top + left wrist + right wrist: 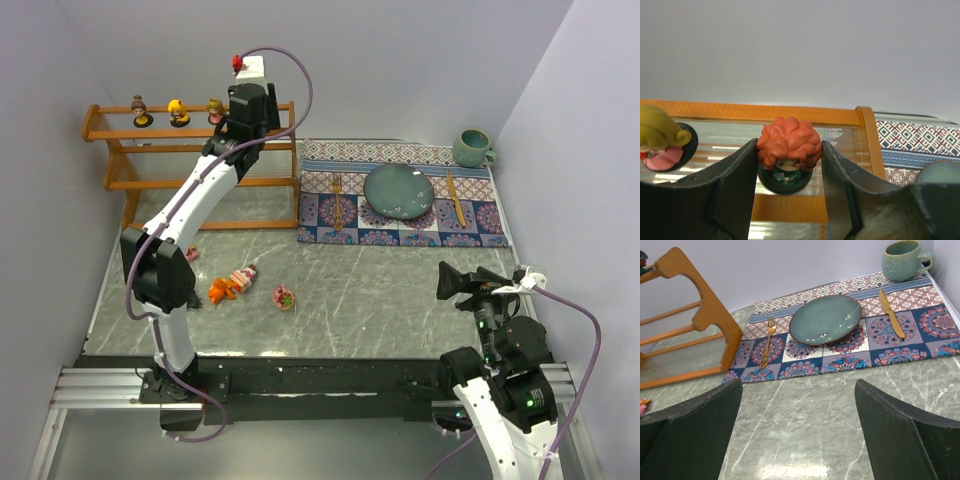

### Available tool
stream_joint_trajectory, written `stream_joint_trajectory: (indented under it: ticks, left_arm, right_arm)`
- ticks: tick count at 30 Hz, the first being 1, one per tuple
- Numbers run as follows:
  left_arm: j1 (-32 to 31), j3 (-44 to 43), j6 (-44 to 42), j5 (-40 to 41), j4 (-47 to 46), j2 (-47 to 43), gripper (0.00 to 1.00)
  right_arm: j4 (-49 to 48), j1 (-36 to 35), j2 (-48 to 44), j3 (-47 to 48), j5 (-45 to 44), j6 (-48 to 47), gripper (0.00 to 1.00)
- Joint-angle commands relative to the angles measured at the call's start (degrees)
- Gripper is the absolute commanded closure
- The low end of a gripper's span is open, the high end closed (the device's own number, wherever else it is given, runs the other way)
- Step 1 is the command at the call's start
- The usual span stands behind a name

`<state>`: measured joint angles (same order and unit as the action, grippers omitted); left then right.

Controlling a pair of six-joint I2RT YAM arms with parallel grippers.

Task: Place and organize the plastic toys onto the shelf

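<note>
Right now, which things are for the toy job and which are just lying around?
For the job: shelf, red-haired doll in the left gripper, three dolls on the top tier, toys on the table.
Just lying around: placemat, plate, fork, knife, mug.

The left hand [790, 152] has its two dark fingers [735, 180] touching either side of the red-haired doll [789, 142], which is upright on its dark round base over the slats of the shelf [810, 114]. At the left edge, a yellow-haired doll [657, 137] on a similar base is partly cut off. Right of the shelf's curved end rail lies a patterned placemat [917, 145], with the rim of a teal plate [940, 172] on it.
</note>
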<state>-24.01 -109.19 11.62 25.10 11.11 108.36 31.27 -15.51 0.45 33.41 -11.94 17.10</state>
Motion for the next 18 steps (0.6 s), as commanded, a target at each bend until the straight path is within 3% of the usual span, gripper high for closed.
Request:
stream_joint_trajectory:
  ticks: [1, 11, 18]
  left_arm:
    - [0.5, -4.2, -1.1, -1.0, -0.8, 1.2, 0.55]
    - [0.5, -4.5, -1.2, -1.8, -0.5, 2.1, 0.52]
    - [0.5, -3.0, -1.3, -2.0, -1.2, 0.9, 0.36]
  right_arm:
    - [-1.5, 0.1, -15.7, 0.1, -0.2, 0.2, 0.00]
    - [-1.5, 0.0, -15.3, 0.1, -0.2, 0.2, 0.00]
    - [-1.5, 0.1, -15.3, 0.1, -0.1, 0.1, 0.00]
